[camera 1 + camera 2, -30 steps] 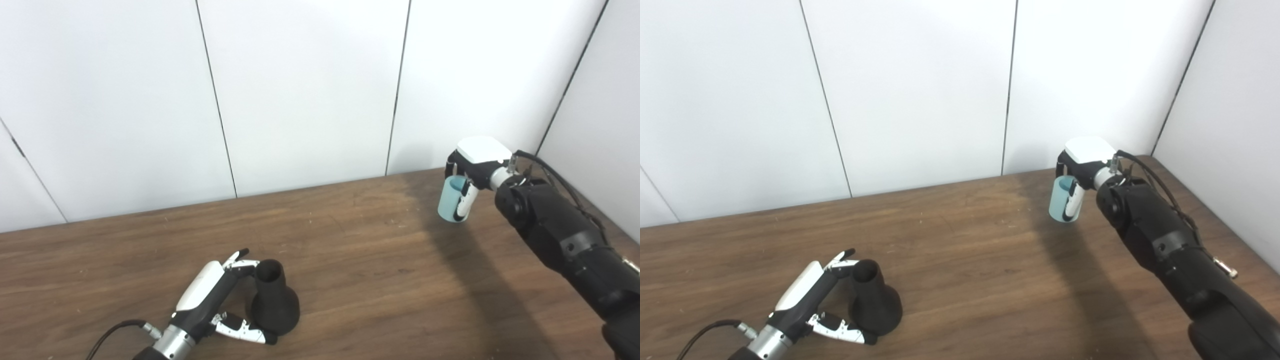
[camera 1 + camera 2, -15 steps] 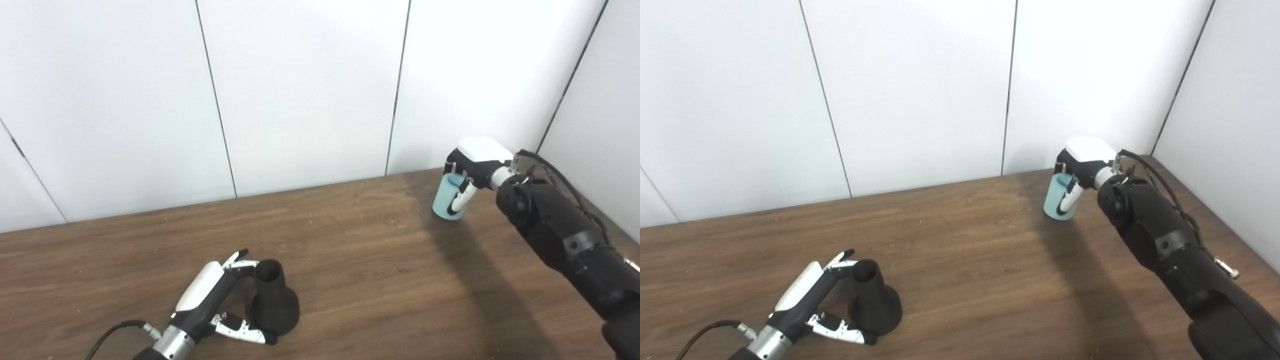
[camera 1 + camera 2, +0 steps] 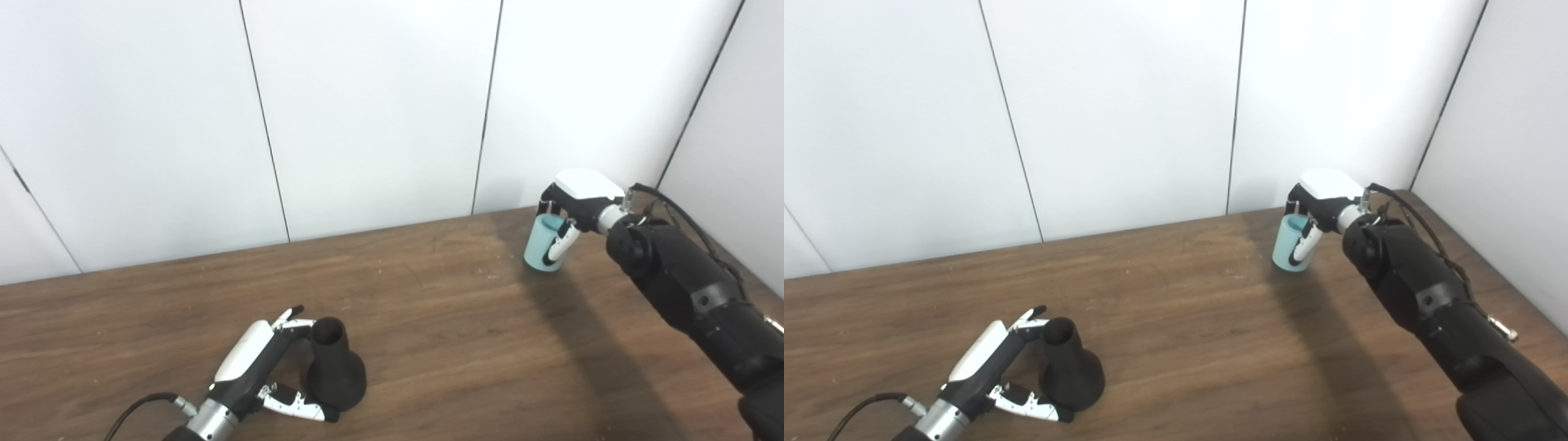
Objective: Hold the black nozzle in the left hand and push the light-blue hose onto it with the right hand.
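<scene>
The black nozzle (image 3: 335, 373) stands upright on the wooden table (image 3: 441, 312) at the front left, wide base down, narrow open mouth up. My left hand (image 3: 260, 367) is cupped around its left side, fingers apart, thumb by the base and fingertips near the neck; contact is unclear. At the back right, my right hand (image 3: 572, 205) is shut on the short light-blue hose (image 3: 542, 243), a pale blue tube, tilted with its open end up. The hose hangs close above the table near the wall.
White wall panels (image 3: 367, 110) close off the back of the table, and another wall (image 3: 735, 141) runs along its right side. Bare wood lies between the two hands. A cable (image 3: 138, 407) trails from my left wrist.
My right hand has carried the light-blue hose a little to the left and slightly up, tilting it. The left hand and the nozzle have not moved.
</scene>
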You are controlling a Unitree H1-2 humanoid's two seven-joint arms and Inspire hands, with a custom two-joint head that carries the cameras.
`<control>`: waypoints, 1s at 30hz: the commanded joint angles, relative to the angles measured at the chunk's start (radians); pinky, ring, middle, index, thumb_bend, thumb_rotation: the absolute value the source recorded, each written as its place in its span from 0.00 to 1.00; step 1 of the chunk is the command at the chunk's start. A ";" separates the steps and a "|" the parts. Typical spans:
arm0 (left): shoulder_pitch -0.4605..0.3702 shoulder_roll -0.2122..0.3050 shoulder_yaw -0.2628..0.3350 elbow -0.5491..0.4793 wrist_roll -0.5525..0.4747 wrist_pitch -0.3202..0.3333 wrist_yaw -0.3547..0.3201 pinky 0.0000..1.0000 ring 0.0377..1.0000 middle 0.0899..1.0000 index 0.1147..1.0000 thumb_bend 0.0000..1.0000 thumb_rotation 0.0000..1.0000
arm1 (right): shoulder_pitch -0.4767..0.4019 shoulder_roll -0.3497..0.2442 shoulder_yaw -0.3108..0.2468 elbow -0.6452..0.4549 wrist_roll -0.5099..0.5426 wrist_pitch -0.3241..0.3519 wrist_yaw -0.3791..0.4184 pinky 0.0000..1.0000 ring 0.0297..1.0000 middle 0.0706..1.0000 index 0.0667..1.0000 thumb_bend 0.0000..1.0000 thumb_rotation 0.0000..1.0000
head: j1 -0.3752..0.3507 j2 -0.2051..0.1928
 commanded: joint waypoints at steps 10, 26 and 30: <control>0.137 0.001 -0.050 0.065 0.036 0.026 -0.030 0.99 0.76 0.45 0.41 0.52 0.00 | -0.050 -0.065 0.035 -0.230 -0.128 -0.023 0.058 0.20 0.26 0.36 0.48 0.52 0.00 | 0.007 0.011; 0.139 -0.011 -0.056 0.037 0.034 0.057 -0.035 0.99 0.75 0.45 0.41 0.52 0.00 | -0.044 0.008 0.013 -0.480 -0.091 -0.108 0.150 0.20 0.26 0.35 0.47 0.52 0.00 | 0.027 0.019; 0.141 -0.015 -0.059 0.028 0.035 0.066 -0.034 0.99 0.75 0.45 0.41 0.52 0.00 | -0.046 0.027 0.006 -0.533 -0.078 -0.125 0.174 0.20 0.27 0.36 0.47 0.52 0.00 | 0.047 0.026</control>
